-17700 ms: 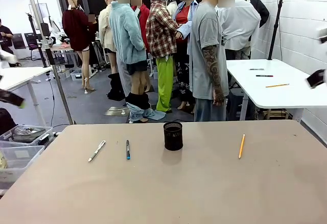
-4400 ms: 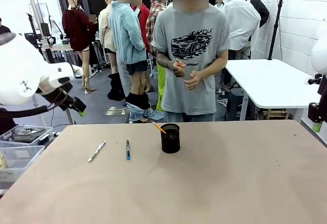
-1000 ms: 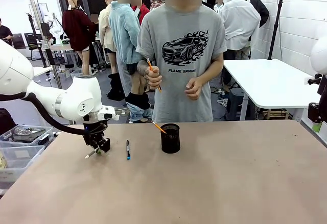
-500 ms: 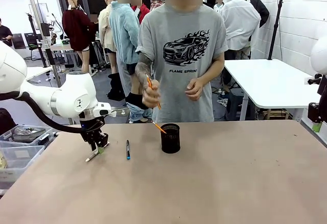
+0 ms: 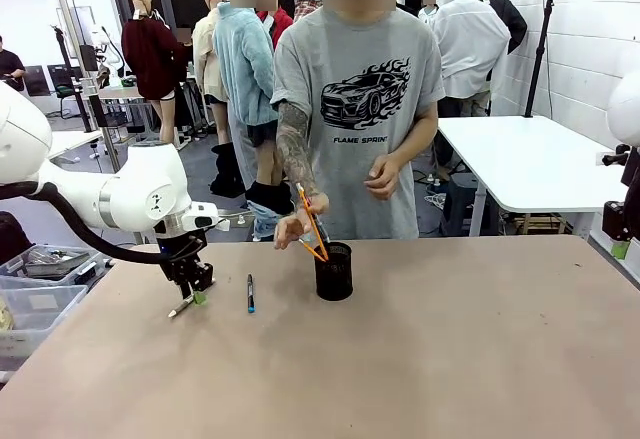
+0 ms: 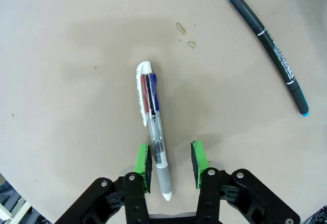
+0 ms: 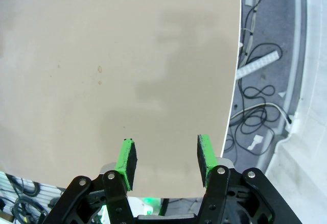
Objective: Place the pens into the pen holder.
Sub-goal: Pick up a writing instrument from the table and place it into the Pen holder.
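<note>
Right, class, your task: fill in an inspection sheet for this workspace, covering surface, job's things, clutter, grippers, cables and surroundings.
Surface: tan table, two small stains.
Job's things: clear multi-colour pen and blue-tipped marker lie flat; mesh pen holder holds one orange pencil; person's hand holds a second pencil at the holder.
Clutter: nothing seen.
Grippers: left gripper open, straddling the pen's grip; right gripper open, empty, above the table edge.
Cables: loose on the floor.
Surroundings: white side table, plastic bins.
</note>
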Controlling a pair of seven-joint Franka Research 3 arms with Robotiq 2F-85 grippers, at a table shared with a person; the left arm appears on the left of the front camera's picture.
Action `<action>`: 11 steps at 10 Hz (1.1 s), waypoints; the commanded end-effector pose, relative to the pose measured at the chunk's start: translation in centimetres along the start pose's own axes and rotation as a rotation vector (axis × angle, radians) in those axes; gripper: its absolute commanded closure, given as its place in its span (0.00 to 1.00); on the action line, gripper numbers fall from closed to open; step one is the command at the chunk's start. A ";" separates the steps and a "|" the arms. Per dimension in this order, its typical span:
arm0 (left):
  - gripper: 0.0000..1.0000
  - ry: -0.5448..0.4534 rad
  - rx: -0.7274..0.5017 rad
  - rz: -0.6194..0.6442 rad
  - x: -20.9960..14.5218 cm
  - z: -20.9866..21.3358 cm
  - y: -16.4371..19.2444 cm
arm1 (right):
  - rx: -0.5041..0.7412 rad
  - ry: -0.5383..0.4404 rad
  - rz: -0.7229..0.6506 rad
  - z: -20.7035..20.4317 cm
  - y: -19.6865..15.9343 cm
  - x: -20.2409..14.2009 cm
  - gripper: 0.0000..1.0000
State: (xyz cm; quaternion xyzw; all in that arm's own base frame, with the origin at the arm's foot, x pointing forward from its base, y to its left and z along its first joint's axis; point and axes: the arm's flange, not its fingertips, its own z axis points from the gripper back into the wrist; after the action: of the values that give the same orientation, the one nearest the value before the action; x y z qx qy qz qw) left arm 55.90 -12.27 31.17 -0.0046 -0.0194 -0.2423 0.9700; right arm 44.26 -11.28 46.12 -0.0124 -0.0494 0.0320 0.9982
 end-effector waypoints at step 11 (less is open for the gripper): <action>1.00 0.034 -0.087 -0.090 1.6 -1.7 2.0 | 0.006 -0.001 0.000 0.0 0.0 0.0 0.39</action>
State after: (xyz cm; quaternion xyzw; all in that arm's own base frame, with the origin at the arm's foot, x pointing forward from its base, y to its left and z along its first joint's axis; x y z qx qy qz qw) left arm 58.40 -11.46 30.95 -0.0224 -0.0083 -0.2744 0.9613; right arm 44.26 -11.28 46.12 -0.0124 -0.0494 0.0319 0.9982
